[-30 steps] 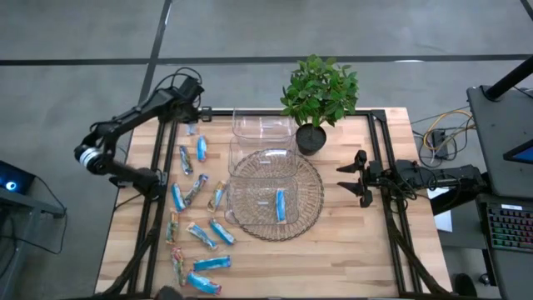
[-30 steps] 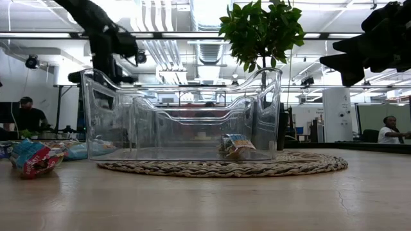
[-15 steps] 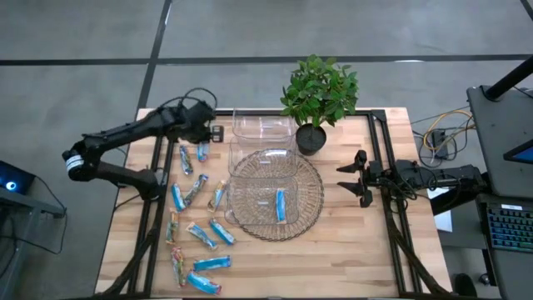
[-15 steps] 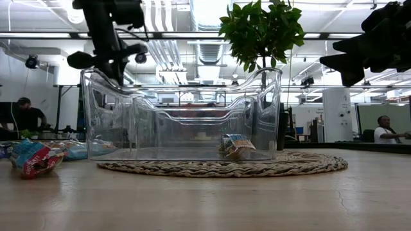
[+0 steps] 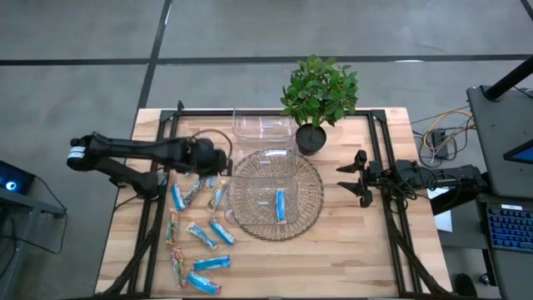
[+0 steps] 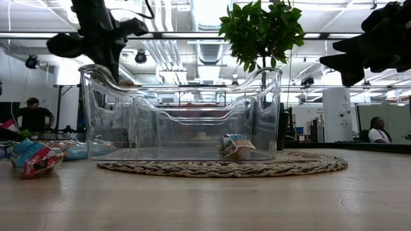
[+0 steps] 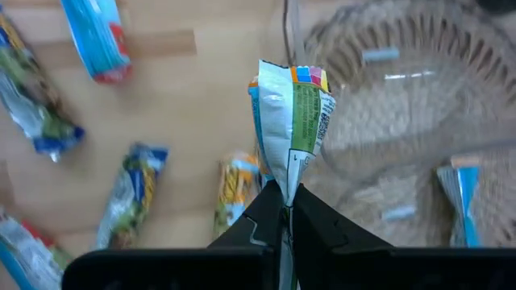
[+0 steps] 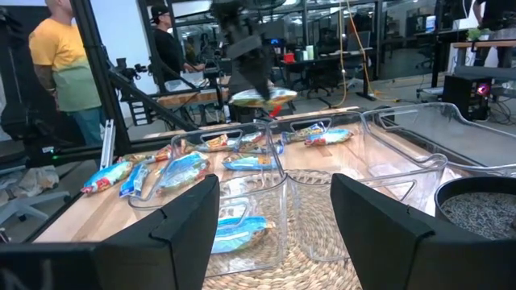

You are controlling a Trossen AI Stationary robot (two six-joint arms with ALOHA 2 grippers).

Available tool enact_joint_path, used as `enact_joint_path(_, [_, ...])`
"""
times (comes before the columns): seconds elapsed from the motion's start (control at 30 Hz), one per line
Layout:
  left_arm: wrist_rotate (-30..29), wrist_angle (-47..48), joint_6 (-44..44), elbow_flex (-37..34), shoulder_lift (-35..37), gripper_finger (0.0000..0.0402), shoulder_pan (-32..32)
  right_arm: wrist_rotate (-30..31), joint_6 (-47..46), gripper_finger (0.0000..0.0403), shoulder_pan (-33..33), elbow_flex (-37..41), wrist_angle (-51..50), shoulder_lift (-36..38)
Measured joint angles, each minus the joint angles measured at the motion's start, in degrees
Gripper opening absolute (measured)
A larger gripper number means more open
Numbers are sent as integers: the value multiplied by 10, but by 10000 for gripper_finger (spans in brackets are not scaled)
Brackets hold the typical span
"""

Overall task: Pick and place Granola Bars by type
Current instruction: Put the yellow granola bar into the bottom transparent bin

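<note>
Several granola bars (image 5: 198, 233) in blue and tan wrappers lie on the table left of the woven mat, and they also show in the left wrist view (image 7: 129, 197). One blue bar (image 5: 280, 205) lies inside the clear container (image 5: 250, 187) on the mat. My left gripper (image 5: 218, 158) hangs above the table beside that container's left wall, shut on a bar (image 7: 290, 121) with blue, white and green print. My right gripper (image 5: 354, 177) waits open, right of the mat. My left gripper pinches the bar by its flat end seal (image 7: 288, 179) between the two fingers (image 7: 266, 211). It comes at it from above, pointing down. The bar sticks out past the fingertips, lifted clear of the table; the right wrist view shows it in the air (image 8: 260, 97).
A second clear container (image 5: 262, 127) stands at the far edge behind the mat (image 5: 312, 208). A potted plant (image 5: 320, 93) stands to its right. Bare wood lies near and right of the mat. People stand in the room beyond the table.
My left gripper has travelled from the table's far-left corner toward the near edge and rightward, ending beside the container on the mat, and its arm has swung lower across the left side. It stays shut on the bar it carries. The right arm has kept still.
</note>
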State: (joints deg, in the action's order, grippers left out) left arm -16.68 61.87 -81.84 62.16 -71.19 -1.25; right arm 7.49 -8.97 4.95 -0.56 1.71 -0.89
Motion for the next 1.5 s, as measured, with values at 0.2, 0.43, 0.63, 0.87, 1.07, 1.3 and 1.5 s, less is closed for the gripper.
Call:
enact_joint_path(0.2, [-19,13,-65,43,-45,0,-75,0,0,226,0,0,0,0])
enact_joint_path(0.43, [-26,38,-78,152,-134,0,-88,0,0,228,0,0,0,0])
enact_joint_path(0.63, [-31,55,-79,254,-216,0,-88,0,0,227,0,0,0,0])
enact_joint_path(0.87, [-31,66,-113,346,-304,0,-91,0,0,227,0,0,0,0])
enact_joint_path(1.07, [-24,65,-138,405,-375,0,-92,0,0,227,0,0,0,0])
enact_joint_path(1.3, [-12,60,-163,427,-433,0,-99,0,0,227,0,0,0,0])
enact_joint_path(1.5, [-10,54,-195,427,-460,0,-104,0,0,228,0,0,0,0])
